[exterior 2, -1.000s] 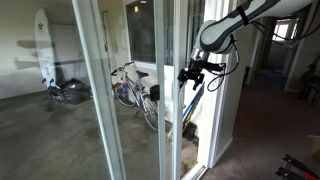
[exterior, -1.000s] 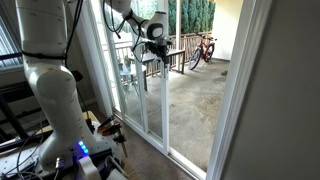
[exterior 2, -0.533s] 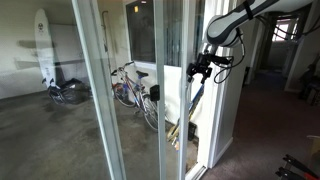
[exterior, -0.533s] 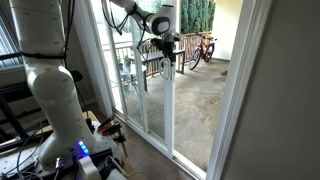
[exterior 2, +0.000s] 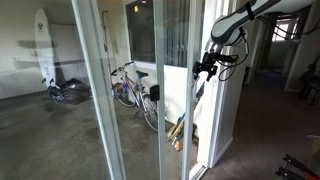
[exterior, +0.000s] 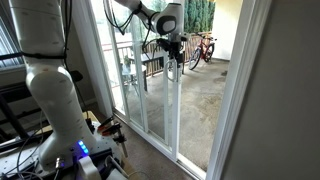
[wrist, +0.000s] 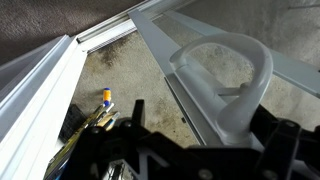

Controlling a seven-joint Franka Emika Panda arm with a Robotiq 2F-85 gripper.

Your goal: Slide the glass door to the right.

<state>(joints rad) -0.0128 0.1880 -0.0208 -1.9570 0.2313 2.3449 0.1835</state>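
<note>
The glass door, a tall clear panel, has a narrow white stile (exterior: 177,100) that also shows in an exterior view (exterior 2: 197,120). My gripper (exterior: 172,43) is at the stile at handle height, as both exterior views (exterior 2: 206,68) show. In the wrist view the white D-shaped handle (wrist: 228,72) stands on the stile (wrist: 160,50) between my open jaws (wrist: 210,128). The right finger lies against the handle. The left finger is apart from it.
The wide white jamb (exterior: 240,80) stands to the right of the opening. A handleless fixed pane (exterior: 125,70) is behind the door. Bicycles (exterior: 203,48) (exterior 2: 130,85) and a surfboard (exterior 2: 42,45) are on the patio. The robot base (exterior: 61,151) stands by the door.
The door stile and my gripper have moved together to the right in both exterior views, and the gap to the jamb has narrowed.
</note>
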